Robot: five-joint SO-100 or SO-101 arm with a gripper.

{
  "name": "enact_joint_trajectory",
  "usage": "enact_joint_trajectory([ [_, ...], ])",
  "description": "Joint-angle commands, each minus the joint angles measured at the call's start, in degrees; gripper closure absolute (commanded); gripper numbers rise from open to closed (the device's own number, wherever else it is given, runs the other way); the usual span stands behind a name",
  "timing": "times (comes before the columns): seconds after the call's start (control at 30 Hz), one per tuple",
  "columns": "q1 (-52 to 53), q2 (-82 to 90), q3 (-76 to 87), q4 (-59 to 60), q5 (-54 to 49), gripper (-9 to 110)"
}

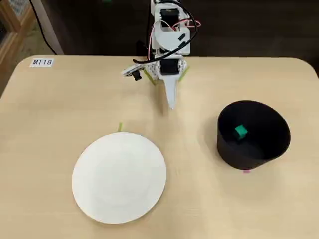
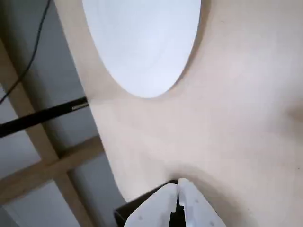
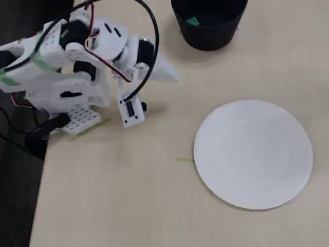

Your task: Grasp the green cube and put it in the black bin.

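Note:
The green cube [image 1: 240, 132] lies inside the black bin [image 1: 255, 150] at the right of the table; in the other fixed view the cube [image 3: 193, 21] shows just inside the bin [image 3: 208, 36] at the top. My gripper [image 1: 172, 103] is folded back near the arm's base, well away from the bin, with its white fingers pressed together and nothing between them. It also shows in the wrist view [image 2: 177, 185] and in the other fixed view [image 3: 175, 77], shut and empty.
A white round plate [image 1: 119, 178] lies on the table's front left; it also shows in the wrist view [image 2: 147, 42] and a fixed view [image 3: 253, 153]. A small green tape mark [image 1: 119, 127] sits beside it. A label reading MT18 [image 1: 42, 62] is at the far left corner.

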Motion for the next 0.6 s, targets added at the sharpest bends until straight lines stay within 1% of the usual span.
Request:
enact_joint_trajectory([
  [0.0, -0.1, 0.4, 0.7, -1.1, -0.8, 102],
  [0.57, 0.0, 0.5, 6.2, -2.3, -3.3, 102],
])
